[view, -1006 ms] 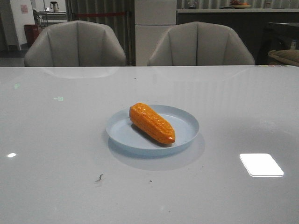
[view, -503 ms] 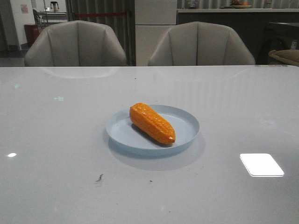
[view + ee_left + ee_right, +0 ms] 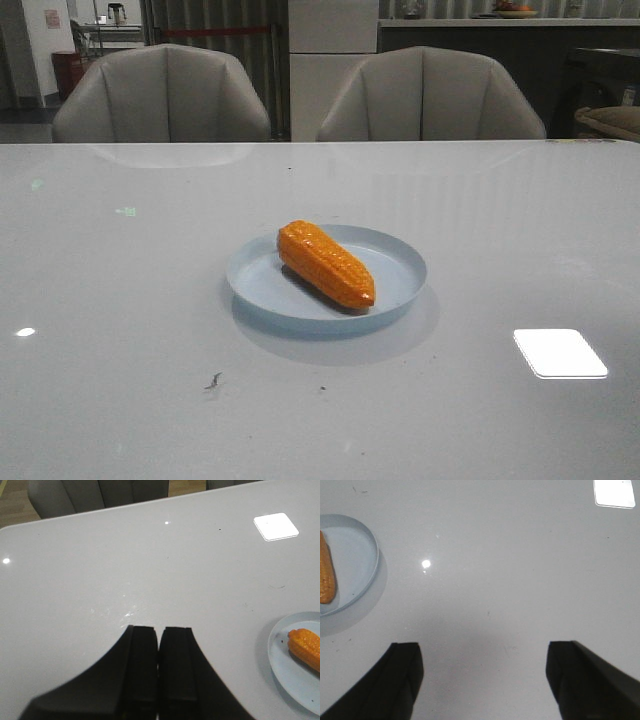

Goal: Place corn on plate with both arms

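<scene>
Corn (image 3: 326, 264) rests on plate (image 3: 400, 268) mid-surface; placement appears complete. Left end effector (image 3: 159, 635) closed, right end effector (image 3: 482, 655) wide, both empty.

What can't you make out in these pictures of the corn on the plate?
- Front view: the glossy orange toy corn cob hides part of the pale blue round plastic plate.
- Left wrist view: the frame edge cuts off the plate and the corn.
- Right wrist view: the frame edge crops both again.
</scene>
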You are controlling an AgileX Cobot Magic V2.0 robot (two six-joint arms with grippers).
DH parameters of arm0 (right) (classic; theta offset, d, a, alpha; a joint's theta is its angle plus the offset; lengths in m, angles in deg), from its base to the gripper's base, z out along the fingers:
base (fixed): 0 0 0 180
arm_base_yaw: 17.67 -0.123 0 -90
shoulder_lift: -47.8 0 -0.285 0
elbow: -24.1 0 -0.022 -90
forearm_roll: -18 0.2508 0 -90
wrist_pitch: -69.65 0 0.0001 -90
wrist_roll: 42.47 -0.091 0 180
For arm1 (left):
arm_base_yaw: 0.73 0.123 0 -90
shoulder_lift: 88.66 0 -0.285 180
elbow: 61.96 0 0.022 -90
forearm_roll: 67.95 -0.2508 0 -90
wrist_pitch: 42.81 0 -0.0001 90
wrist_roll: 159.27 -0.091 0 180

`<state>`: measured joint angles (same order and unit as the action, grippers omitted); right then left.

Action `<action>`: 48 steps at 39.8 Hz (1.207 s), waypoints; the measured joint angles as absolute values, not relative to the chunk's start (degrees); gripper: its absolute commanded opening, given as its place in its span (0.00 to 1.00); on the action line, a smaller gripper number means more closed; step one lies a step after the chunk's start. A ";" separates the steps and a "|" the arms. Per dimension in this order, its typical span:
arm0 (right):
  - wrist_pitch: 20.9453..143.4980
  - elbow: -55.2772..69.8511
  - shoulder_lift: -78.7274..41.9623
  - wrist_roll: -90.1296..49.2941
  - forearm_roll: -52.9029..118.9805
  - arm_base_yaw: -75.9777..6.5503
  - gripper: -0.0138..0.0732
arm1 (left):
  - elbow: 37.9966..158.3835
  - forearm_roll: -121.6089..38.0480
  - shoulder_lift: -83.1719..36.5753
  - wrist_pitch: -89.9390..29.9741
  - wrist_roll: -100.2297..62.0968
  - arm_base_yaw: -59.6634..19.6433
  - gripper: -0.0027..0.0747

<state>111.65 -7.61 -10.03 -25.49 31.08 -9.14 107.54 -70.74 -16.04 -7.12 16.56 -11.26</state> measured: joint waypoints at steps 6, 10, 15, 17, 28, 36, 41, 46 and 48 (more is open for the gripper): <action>111.65 -7.61 -10.03 -25.40 31.08 -9.14 0.86 | 107.54 -70.74 -16.04 -7.12 16.56 -11.26 0.16; 111.65 -7.61 -10.03 -25.40 31.08 -9.14 0.86 | 107.54 -70.74 -16.04 -7.12 16.56 -11.26 0.16; 111.65 -7.61 -10.03 -25.40 31.08 -9.14 0.86 | 107.54 -70.74 -16.04 -7.12 16.56 -11.26 0.16; 111.65 -7.61 -10.03 -25.40 31.08 -9.14 0.86 | 107.54 -70.74 -16.04 -7.12 16.56 -11.26 0.16; 111.65 -7.61 -10.03 -25.40 31.08 -9.14 0.86 | 104.64 -70.25 -21.83 -10.40 16.56 -9.80 0.16; 111.65 -7.61 -10.03 -25.40 31.17 -9.14 0.86 | 94.18 -70.12 -31.96 -20.27 16.56 -5.51 0.16; 111.65 -7.61 -10.03 -25.40 31.17 -9.14 0.86 | 86.85 -70.12 -38.52 -25.97 16.56 -4.55 0.16; 111.65 -7.61 -10.03 -25.40 31.17 -9.14 0.86 | 79.00 -70.24 -45.70 -31.31 16.56 -4.55 0.16; 111.65 -7.61 -10.03 -25.40 31.17 -9.14 0.86 | 75.72 -70.24 -48.56 -33.15 16.56 -4.55 0.16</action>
